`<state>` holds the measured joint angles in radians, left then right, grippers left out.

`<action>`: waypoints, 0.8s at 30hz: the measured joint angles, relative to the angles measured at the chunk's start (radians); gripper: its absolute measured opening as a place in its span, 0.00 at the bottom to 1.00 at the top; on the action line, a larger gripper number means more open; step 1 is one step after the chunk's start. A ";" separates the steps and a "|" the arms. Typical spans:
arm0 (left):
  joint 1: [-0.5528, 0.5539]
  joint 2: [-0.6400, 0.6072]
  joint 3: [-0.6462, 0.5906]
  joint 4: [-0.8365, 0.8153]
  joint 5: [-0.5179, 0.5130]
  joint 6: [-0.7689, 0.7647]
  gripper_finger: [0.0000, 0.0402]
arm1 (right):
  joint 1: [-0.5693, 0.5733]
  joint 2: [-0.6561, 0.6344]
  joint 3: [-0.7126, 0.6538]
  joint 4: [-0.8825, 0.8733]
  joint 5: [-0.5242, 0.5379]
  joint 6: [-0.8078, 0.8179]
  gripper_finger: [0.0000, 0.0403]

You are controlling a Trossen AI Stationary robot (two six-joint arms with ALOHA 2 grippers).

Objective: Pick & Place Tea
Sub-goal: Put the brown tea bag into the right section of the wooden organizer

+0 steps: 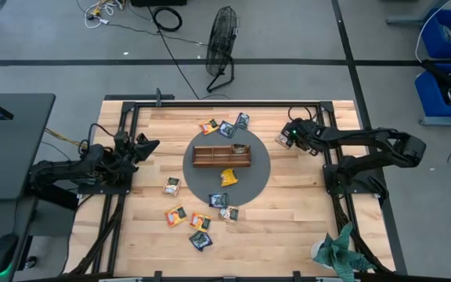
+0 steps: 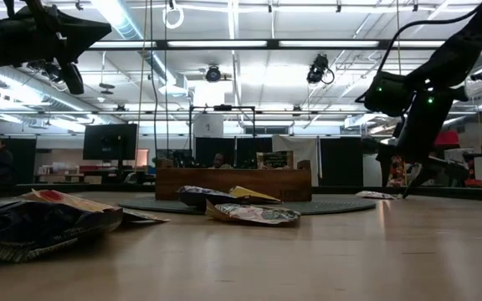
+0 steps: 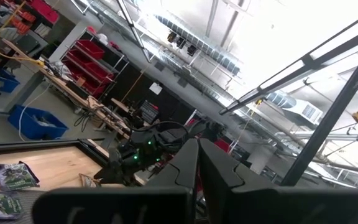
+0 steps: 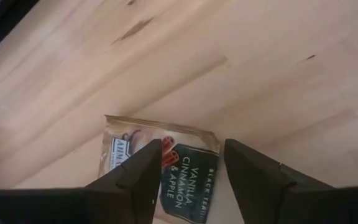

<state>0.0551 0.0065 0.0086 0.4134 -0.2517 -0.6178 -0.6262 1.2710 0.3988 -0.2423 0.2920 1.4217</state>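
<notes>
Wooden tabletop (image 1: pixel 304 204) carries the tea in a loose scatter: sachets lie around a brown compartment tray (image 1: pixel 221 156) on a dark round mat (image 1: pixel 261 176), some beyond it, several nearer the front edge, and a yellow sachet (image 1: pixel 229 177) on the mat itself.

What matters is out by the right arm. Its right gripper (image 4: pixel 188 163) hangs with fingers about half open and nothing between them, pointing down at a vanilla, cinnamon and apple sachet (image 4: pixel 185 180) lying flat on the wood directly beneath. The packet sits between the two fingertips, its long side running roughly along the line of the fingers. I'd judge the next move is a straight drop and a pinch.

The left gripper (image 1: pixel 143 146) waits clenched and empty at the table's left edge, well apart from this packet.
</notes>
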 joint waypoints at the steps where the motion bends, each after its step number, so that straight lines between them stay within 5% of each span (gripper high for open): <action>1: 0.000 0.000 0.000 0.000 0.000 0.000 0.05 | 0.000 0.003 0.000 0.000 0.001 -0.008 0.47; 11: 0.000 0.000 0.000 0.000 0.000 0.000 0.05 | -0.009 0.008 -0.001 -0.003 0.018 -0.059 0.40; 24: 0.000 0.000 0.000 0.000 0.000 -0.027 0.05 | 0.010 0.084 -0.002 0.047 0.014 -0.103 0.05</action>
<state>0.0551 0.0063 0.0086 0.4133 -0.2520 -0.6453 -0.6159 1.3550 0.3972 -0.1954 0.3056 1.3186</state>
